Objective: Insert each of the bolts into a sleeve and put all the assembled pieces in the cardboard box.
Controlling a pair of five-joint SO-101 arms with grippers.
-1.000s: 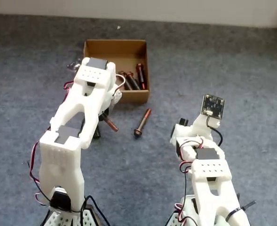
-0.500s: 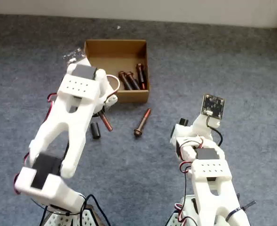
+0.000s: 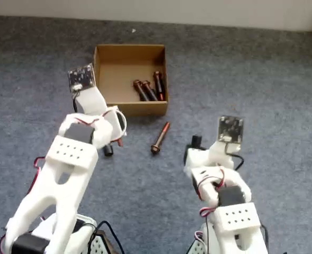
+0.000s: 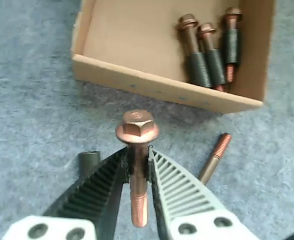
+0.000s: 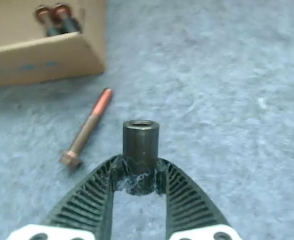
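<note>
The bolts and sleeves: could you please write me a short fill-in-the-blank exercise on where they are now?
The left gripper is shut on a ____.
The right gripper is shut on a ____.
The cardboard box holds ____ assembled pieces.
One loose bolt lies outside the box on the ____.
Missing words: bolt; sleeve; three; carpet.
</note>
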